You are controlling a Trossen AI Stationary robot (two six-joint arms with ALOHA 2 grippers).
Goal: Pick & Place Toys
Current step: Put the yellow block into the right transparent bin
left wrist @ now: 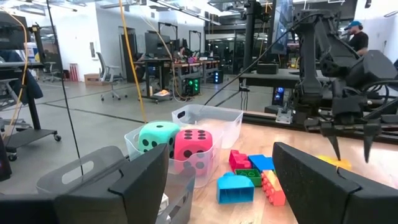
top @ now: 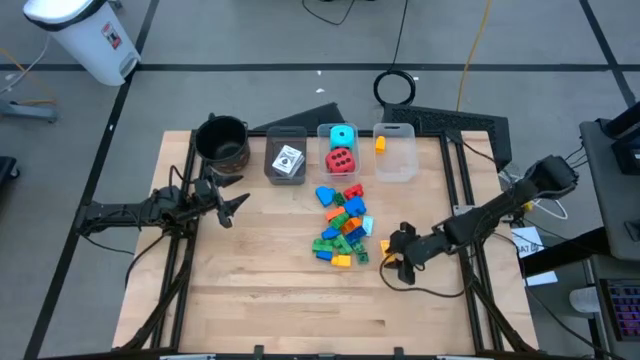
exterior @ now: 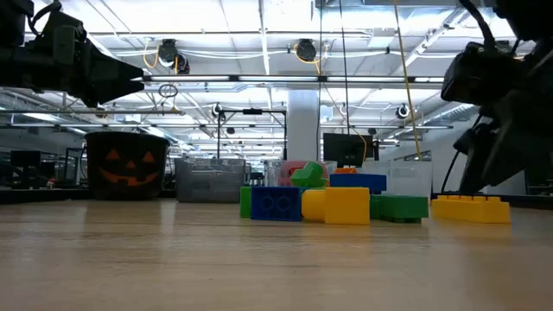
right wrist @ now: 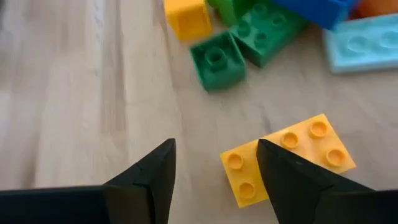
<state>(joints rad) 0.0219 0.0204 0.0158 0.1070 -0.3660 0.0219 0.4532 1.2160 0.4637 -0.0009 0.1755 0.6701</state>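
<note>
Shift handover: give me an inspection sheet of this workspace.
Surface: wooden table, bare wood at front.
Job's things: brick pile; yellow brick lying apart; red cube and cyan cube in one bin.
Clutter: black pot, three bins.
Grippers: left gripper open, idle; right gripper open beside the yellow brick.
Cables: yellow cable on the floor.
Surroundings: white waste bin.

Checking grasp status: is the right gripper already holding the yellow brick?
No: the yellow brick lies flat on the table, beside the right gripper, whose open fingers close on nothing.
</note>
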